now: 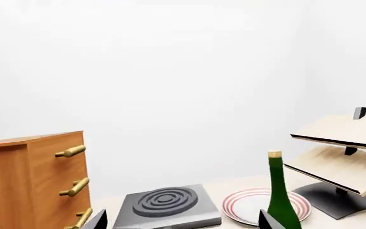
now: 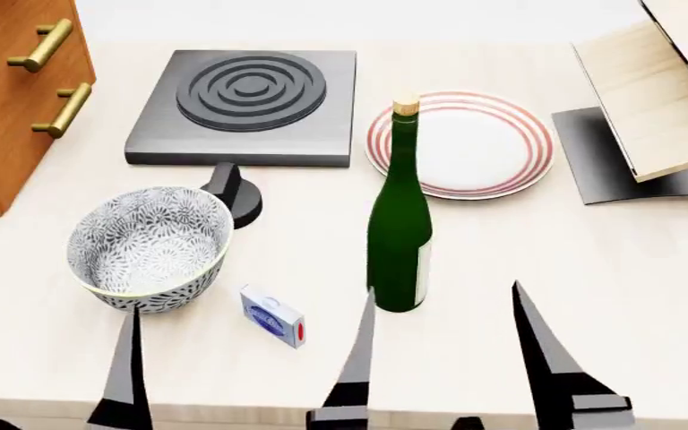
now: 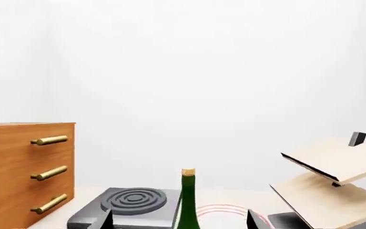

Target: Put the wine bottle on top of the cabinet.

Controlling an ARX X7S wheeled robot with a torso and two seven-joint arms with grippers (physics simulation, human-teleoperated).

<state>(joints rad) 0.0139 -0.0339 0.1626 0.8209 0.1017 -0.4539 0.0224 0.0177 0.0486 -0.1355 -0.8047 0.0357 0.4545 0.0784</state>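
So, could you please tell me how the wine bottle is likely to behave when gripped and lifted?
The wine bottle stands tall on a narrow base, so a nudge near its cork could probably tip it. Its glossy glass looks slippery, rigid and likely breakable.

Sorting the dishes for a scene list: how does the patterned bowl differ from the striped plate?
The bowl is deep with tall walls; the plate is flat and shallow. The bowl carries a dense grey floral pattern with a pale green rim, while the plate is white with red rings near its edge. The bowl sits at the table's near left, by the small blue box; the plate lies farther back, right of the stove burner. Both are round, upright and empty.
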